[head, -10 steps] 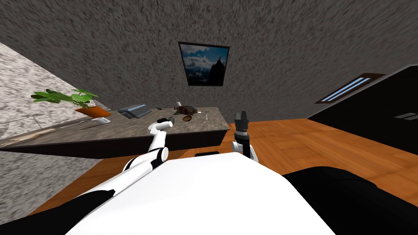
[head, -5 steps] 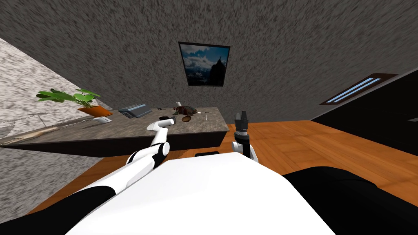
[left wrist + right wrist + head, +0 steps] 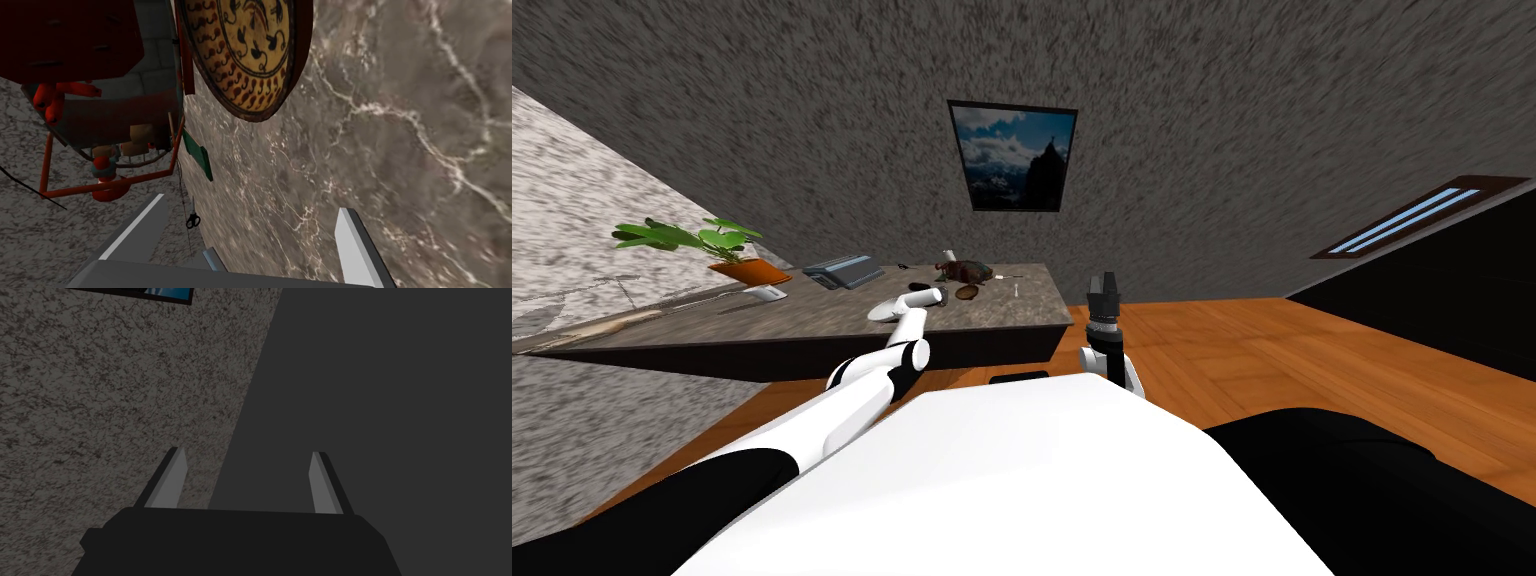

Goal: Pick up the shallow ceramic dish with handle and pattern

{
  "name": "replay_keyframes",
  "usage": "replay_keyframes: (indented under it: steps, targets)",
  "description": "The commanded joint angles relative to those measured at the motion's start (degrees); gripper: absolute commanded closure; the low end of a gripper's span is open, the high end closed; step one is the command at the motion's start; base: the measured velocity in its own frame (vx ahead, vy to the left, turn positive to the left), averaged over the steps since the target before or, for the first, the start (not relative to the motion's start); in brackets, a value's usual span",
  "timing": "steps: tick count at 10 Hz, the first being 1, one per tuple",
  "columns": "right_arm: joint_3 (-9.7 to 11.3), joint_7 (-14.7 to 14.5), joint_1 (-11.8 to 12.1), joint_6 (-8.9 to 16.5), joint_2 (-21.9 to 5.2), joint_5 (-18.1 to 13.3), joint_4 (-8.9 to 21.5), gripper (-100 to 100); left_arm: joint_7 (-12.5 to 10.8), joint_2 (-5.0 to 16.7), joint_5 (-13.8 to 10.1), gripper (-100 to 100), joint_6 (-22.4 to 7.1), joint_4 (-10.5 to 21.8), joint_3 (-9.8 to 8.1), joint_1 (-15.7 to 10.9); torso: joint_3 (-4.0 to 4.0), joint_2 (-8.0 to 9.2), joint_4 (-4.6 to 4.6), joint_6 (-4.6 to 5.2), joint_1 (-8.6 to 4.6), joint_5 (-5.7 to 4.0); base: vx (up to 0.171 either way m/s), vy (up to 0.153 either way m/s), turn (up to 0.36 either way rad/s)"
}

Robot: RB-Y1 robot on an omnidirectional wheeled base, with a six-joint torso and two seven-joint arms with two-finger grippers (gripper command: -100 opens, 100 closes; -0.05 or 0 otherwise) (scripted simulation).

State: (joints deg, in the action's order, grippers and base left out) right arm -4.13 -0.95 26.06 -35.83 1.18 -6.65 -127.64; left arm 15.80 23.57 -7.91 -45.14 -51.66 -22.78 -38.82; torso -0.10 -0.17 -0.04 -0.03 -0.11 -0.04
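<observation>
The shallow dish (image 3: pixel 245 55) lies flat on the brown, white-veined tabletop (image 3: pixel 380 130), towards its far right end in the head view (image 3: pixel 969 292). Its inside shows a yellow ground with rings of red curls and dark leaf-like marks inside a dark rim. I cannot make out its handle.

Just beside the dish is a red-framed, grey and red object (image 3: pixel 100 100). Their edges overlap in the left wrist view, so I cannot tell whether they touch. Its frame holds some small tan and red pieces, too jumbled to name. A flat green piece (image 3: pixel 197 156) and tiny black scissors (image 3: pixel 193 220) lie near it on the tabletop.

The left gripper (image 3: pixel 250 240) hovers low over the table, pointing at the dish, with its 2 fingers (image 3: pixel 352 245) spread apart and nothing gripped between them. The dish sits ahead of the fingertips, apart from them.

Farther left on the table, a grey box-shaped device (image 3: pixel 842 272) stands near an orange pot (image 3: pixel 749 272) that holds a green leafy plant (image 3: pixel 682 238).

The right gripper (image 3: pixel 1104 290) stands upright off the table's right end, above the wooden floor (image 3: pixel 1272 350). Its 2 fingers (image 3: pixel 172 485) are apart, gripping nothing.
</observation>
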Motion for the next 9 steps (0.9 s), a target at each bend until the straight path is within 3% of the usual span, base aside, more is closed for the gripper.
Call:
replay_keyframes:
  steps: [1, 4, 7, 9]
  targets:
    - [0.0, 0.0, 0.0, 0.0, 0.0, 0.0, 0.0, 0, -0.1, 0.0, 0.1, -100, -1.7, 2.9, 0.20, -2.1, 0.00, 0.00, 0.00, 0.00, 0.00, 0.00, 0.046, -0.046, 0.040]
    - [0.0, 0.0, 0.0, 0.0, 0.0, 0.0, 0.0, 0, -0.2, 0.0, 0.1, -100, -2.8, 5.6, 0.39, -3.9, -0.02, -0.04, -0.01, 0.00, -0.03, -0.01, 0.045, -0.042, 0.033]
    - [0.0, 0.0, 0.0, 0.0, 0.0, 0.0, 0.0, 0, -0.4, -0.1, 0.0, -100, -5.7, 11.4, 1.05, -8.1, -0.06, -0.11, -0.02, 0.00, -0.02, 0.00, 0.065, -0.046, 0.051]
    - [0.0, 0.0, 0.0, 0.0, 0.0, 0.0, 0.0, 0, -0.5, -0.1, 0.0, -100, -6.3, 13.7, 1.27, -9.0, -0.03, -0.05, -0.02, 0.00, 0.02, 0.00, 0.036, -0.030, 0.023]
